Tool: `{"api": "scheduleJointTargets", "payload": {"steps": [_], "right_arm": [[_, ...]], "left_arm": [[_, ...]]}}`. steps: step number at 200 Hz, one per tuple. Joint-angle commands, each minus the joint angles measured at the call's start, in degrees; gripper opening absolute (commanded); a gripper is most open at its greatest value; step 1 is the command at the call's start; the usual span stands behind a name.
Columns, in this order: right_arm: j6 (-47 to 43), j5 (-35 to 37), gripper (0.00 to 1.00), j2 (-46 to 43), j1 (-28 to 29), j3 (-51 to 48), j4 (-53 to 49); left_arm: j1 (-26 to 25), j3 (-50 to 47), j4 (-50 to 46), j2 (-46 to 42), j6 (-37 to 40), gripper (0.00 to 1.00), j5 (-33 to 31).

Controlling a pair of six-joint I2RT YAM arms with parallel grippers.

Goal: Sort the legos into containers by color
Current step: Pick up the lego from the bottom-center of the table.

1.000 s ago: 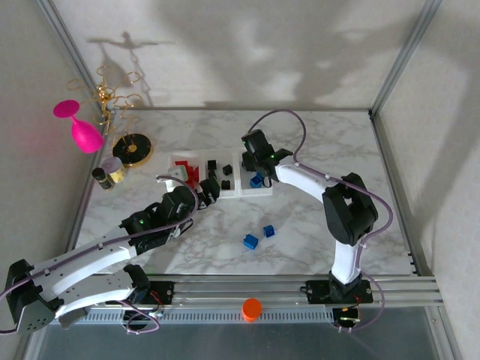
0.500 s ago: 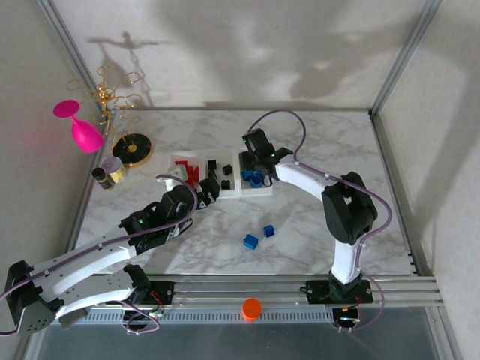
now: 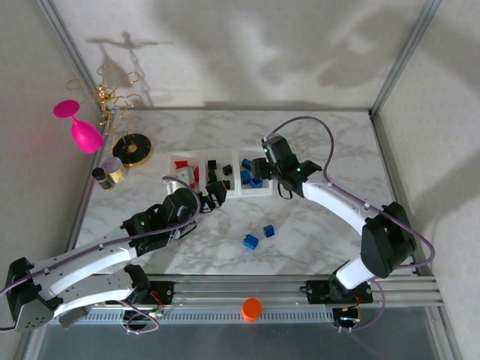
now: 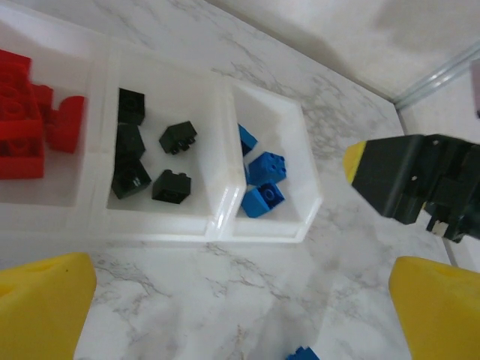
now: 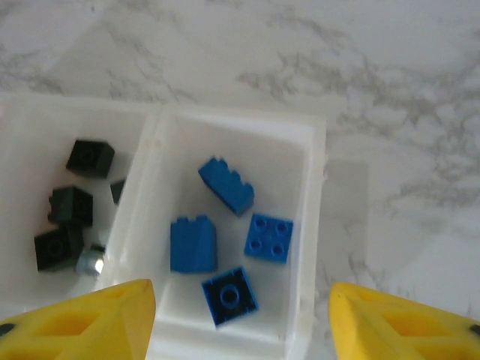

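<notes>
Top external view: the right gripper [image 3: 276, 166] hangs at the right end of the containers [image 3: 225, 193], beside the blue compartment. On its wrist camera the yellow fingers [image 5: 90, 315] are spread wide with nothing between them. Four blue legos [image 5: 225, 185] lie in the tray below, with black legos [image 5: 71, 206] next door. The left gripper [image 3: 210, 193] sits at the row's near edge, also wide open and empty, and its camera shows red legos [image 4: 22, 127] in the left compartment.

The sorting looks nearly done, and this seems the gap before the next pick. A loose blue brick [image 3: 250, 241] and a second blue brick [image 3: 268, 231] sit on the marble table [image 3: 337, 142], near each other and toward the arms. The next move calls for a descent square over one of them, closing without nudging its neighbour.

The left arm lies close beside that pair, so crowding is the risk. The black-and-gold disc [image 3: 136, 148], pink goblet [image 3: 81, 127], small jar [image 3: 112, 171] and orange cap [image 3: 251, 307] stand well clear.
</notes>
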Motion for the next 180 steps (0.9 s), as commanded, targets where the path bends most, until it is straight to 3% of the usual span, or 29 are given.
{"api": "scheduleJointTargets", "payload": {"steps": [1,88,134,180], "right_arm": [[3.3,-1.9,0.64,-4.1,1.0,-4.6,-3.4],[12.2,-0.5,0.71,-10.8,10.4,-17.8,-8.1],[17.2,-1.9,0.73,-11.6,14.2,-23.6,-6.3],[17.8,-0.9,0.66,-8.3,15.5,-25.6,-3.8]], "left_arm": [[-2.0,-1.5,1.2,0.3,-0.4,1.00,0.4],[-8.0,-4.9,0.2,0.0,-7.3,1.00,-1.5],[-8.7,-5.6,0.1,0.8,-9.3,1.00,-2.4],[-8.7,-3.2,-1.4,3.6,-8.5,1.00,-3.8]]}}
